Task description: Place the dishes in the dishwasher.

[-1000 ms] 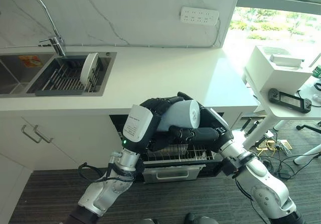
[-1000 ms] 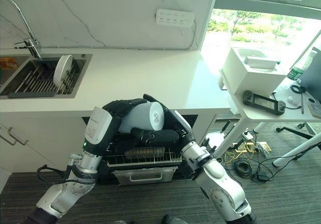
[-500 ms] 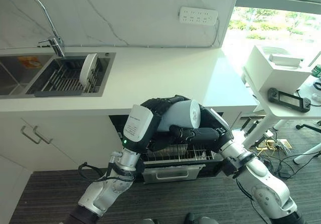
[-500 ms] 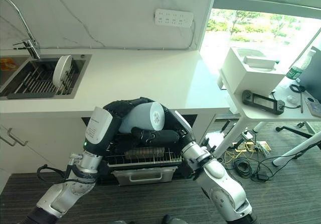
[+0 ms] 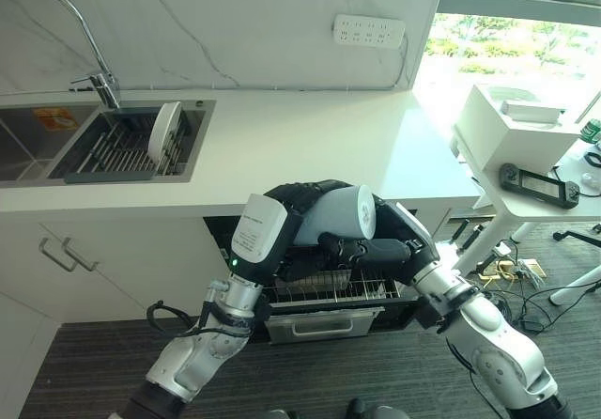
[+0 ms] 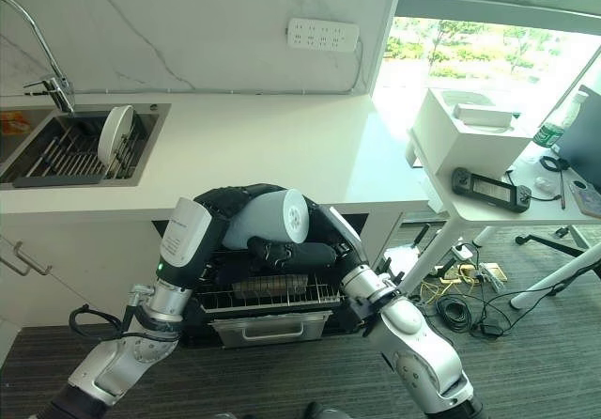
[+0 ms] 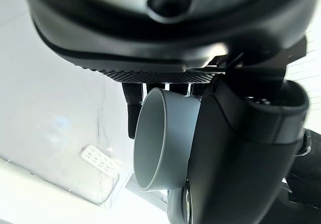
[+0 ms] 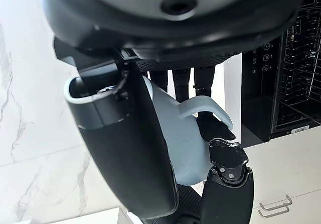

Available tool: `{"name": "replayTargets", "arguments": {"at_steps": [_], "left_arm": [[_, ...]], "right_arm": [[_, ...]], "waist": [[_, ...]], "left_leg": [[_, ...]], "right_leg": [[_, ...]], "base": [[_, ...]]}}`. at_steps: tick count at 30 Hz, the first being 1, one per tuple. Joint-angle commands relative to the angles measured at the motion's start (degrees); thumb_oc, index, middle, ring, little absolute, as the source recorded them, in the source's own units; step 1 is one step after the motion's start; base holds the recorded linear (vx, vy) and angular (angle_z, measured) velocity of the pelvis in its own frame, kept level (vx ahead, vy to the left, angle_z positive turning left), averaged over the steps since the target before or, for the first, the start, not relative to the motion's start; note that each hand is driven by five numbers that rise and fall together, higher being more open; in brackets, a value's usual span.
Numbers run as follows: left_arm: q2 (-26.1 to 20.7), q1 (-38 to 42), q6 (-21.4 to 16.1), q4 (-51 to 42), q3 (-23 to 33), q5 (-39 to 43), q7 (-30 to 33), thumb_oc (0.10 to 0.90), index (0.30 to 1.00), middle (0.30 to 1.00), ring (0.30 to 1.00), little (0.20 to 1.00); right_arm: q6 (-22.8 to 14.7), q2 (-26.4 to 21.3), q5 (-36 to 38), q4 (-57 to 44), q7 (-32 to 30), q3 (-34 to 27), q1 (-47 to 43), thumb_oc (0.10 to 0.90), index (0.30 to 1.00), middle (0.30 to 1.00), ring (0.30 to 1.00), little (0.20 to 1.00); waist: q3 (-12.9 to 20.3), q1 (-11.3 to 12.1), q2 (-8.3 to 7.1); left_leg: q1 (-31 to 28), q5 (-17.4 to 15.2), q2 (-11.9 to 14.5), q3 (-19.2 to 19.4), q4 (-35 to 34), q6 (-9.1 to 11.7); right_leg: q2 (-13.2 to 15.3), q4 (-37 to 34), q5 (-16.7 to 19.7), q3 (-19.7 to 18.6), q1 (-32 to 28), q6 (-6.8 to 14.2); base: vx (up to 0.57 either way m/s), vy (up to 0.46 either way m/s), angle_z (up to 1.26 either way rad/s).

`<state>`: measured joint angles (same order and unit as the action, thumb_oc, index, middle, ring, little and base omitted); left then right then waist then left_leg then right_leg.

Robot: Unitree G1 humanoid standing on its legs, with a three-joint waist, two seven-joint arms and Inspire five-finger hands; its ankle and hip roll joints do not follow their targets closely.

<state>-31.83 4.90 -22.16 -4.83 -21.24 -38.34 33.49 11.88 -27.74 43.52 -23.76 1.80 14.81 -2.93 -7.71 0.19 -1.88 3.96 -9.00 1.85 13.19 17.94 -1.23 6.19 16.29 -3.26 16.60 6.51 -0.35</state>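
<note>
A pale grey-blue mug (image 5: 340, 214) lies on its side in mid-air, just in front of the counter edge and above the pulled-out dishwasher rack (image 5: 329, 292). My left hand (image 5: 293, 201) wraps over its top from the left, fingers curled round the body (image 7: 160, 138). From the right, my right hand (image 5: 371, 250) grips it too, with its fingers under the mug and near the handle (image 8: 203, 107). A white plate (image 5: 166, 130) stands upright in the sink's drying rack (image 5: 117, 147).
The white counter (image 5: 310, 147) runs above the open dishwasher. A tap (image 5: 89, 34) arches over the sink at the left. A white table (image 5: 554, 203) with a box and a black controller stands at the right, with cables on the floor beneath it.
</note>
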Motion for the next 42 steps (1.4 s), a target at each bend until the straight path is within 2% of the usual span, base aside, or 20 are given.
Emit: {"name": "replayTargets", "arguments": {"at_steps": [1, 13, 20, 29, 34, 37, 40, 42], "left_arm": [[1.63, 5.39, -3.18, -3.19, 0.22, 2.41, 8.24, 0.8, 0.9, 0.9, 0.9, 0.9], [-0.36, -0.42, 1.76, 1.38, 10.84, 4.08, 15.15, 0.8, 0.9, 0.9, 0.9, 0.9], [-0.37, -2.41, 3.56, 3.18, 14.78, 3.67, 17.34, 0.8, 0.9, 0.9, 0.9, 0.9], [-1.54, -4.96, 3.19, 5.22, 17.31, 1.02, 15.01, 0.8, 0.9, 0.9, 0.9, 0.9], [-2.2, -5.84, 2.51, 6.14, 17.7, 2.6, 14.64, 0.8, 0.9, 0.9, 0.9, 0.9], [-1.66, -5.68, -0.72, 5.91, 18.2, 7.36, 12.24, 0.8, 0.9, 0.9, 0.9, 0.9], [-0.34, -6.16, -5.17, 4.05, 19.13, 21.36, -0.62, 0.8, 0.9, 0.9, 0.9, 0.9], [1.15, -6.57, -6.4, 1.92, 20.55, 31.54, -7.83, 0.8, 0.9, 0.9, 0.9, 0.9]], "right_arm": [[-7.28, 3.63, 4.07, -2.08, -0.64, -2.92, -6.92, 0.4, 0.3, 0.3, 0.3, 0.3], [-10.19, 3.06, 2.6, -1.66, -1.45, -7.67, -3.61, 0.4, 0.3, 0.3, 0.3, 0.3], [-11.24, 3.71, 2.99, -1.43, -2.67, -9.94, -3.09, 0.4, 0.3, 0.3, 0.3, 0.3], [-13.38, 4.33, 3.66, -1.77, -3.52, -13.01, -1.84, 0.4, 0.3, 0.3, 0.3, 0.3], [-14.54, 4.8, 3.55, -1.67, -3.51, -13.62, -1.41, 0.4, 0.3, 0.3, 0.3, 0.3], [-14.14, 4.95, 3.05, -1.39, -3.44, -13.45, -1.42, 0.4, 0.3, 0.3, 0.3, 0.3], [-12.28, 5.35, 1.77, -0.93, -2.0, -13.5, -0.13, 0.4, 0.3, 0.3, 0.3, 0.3], [-10.93, 5.96, 2.93, -0.1, -0.92, -13.62, 1.09, 0.4, 0.3, 0.3, 0.3, 0.3]], "waist": [[3.14, 0.27, -0.38], [3.17, 0.59, 0.15], [3.17, 0.71, 0.41], [3.25, 0.45, 0.89], [2.98, 0.4, 1.21], [2.83, 0.37, 1.19], [2.75, 0.32, 1.2], [2.66, 0.26, 1.23]], "left_leg": [[-3.34, -9.36, 1.19, -2.27, -0.76, 0.91], [-3.43, -8.95, 1.4, -2.28, -0.76, 1.1], [-3.39, -8.76, 1.39, -2.5, -0.76, 1.26], [-3.34, -8.7, 1.36, -2.38, -0.76, 1.33], [-3.38, -8.59, 1.3, -2.33, -0.76, 1.3], [-3.43, -8.58, 1.3, -2.32, -0.76, 1.32], [-3.36, -8.46, 1.27, -2.4, -0.76, 1.33], [-3.26, -8.37, 1.33, -2.44, -0.76, 1.31]], "right_leg": [[1.0, 0.9, -8.47, -2.05, -3.73, 7.32], [1.07, 0.9, -8.69, -1.97, -3.99, 6.89], [1.25, 0.9, -8.86, -1.77, -4.14, 6.72], [1.42, 0.9, -9.1, -1.69, -4.15, 6.64], [1.48, 0.9, -9.08, -1.74, -4.16, 6.65], [1.5, 0.9, -9.05, -1.82, -4.18, 6.66], [1.55, 0.9, -9.04, -1.84, -4.13, 6.71], [1.58, 0.9, -9.01, -1.79, -4.04, 6.77]], "base": [[0.0, 0.0, 0.0], [0.0, 0.0, 0.0], [0.0, 0.0, 0.0], [0.0, 0.009, 0.01], [0.0, 0.0, 0.0], [0.0, 0.0, 0.0], [0.0, 0.0, 0.0], [0.0, 0.0, 0.0]]}}
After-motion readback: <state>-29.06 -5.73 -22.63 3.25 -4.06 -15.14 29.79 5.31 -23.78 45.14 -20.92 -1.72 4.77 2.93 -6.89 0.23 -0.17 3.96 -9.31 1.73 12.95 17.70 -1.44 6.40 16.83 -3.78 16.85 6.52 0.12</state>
